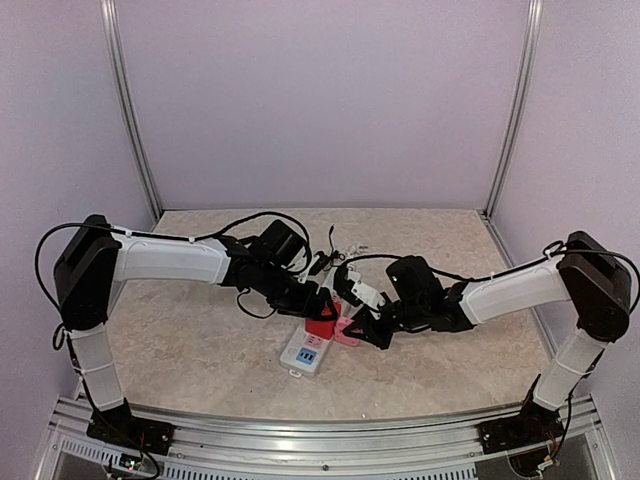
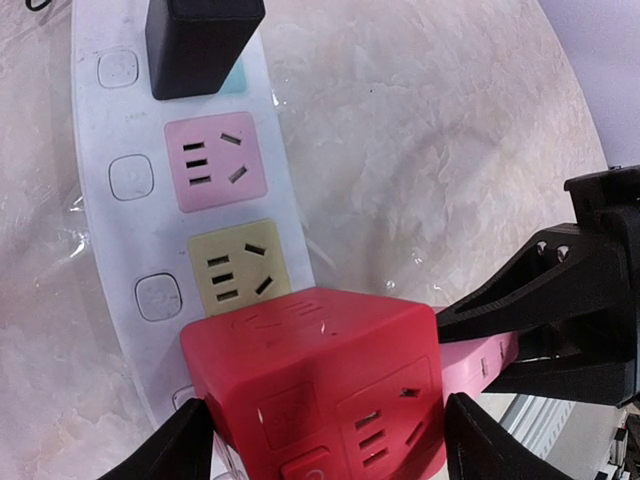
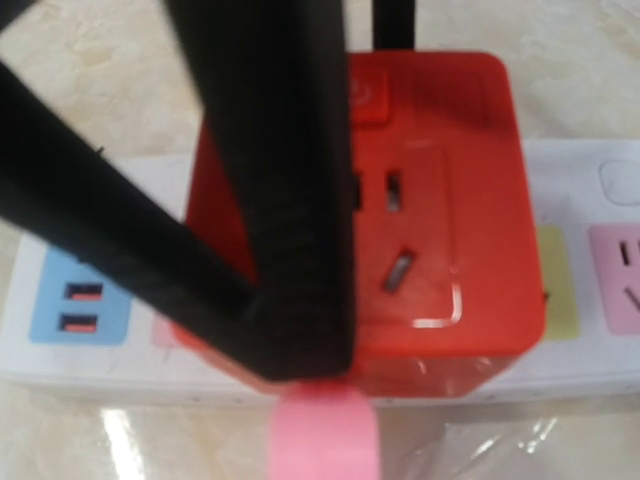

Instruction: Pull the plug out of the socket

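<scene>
The socket [image 1: 303, 355], a long white power strip with pastel outlet faces, lies mid-table. It also shows in the left wrist view [image 2: 110, 250] and the right wrist view [image 3: 600, 350]. A red cube plug [image 1: 322, 326] sits on its middle. My left gripper [image 1: 320, 310] is shut on the red cube [image 2: 320, 380], one black finger [image 2: 175, 445] on each side. My right gripper [image 1: 368, 332] holds a pink piece [image 2: 480, 358] against the cube's side. In the right wrist view a black finger [image 3: 290, 220] crosses the cube [image 3: 450, 200], above the pink piece [image 3: 320, 430].
A black adapter [image 2: 200, 40] is plugged into the far end of the strip. Black cables and small parts [image 1: 330, 255] lie behind the arms. Aluminium posts [image 1: 135, 110] and lilac walls close the sides and back.
</scene>
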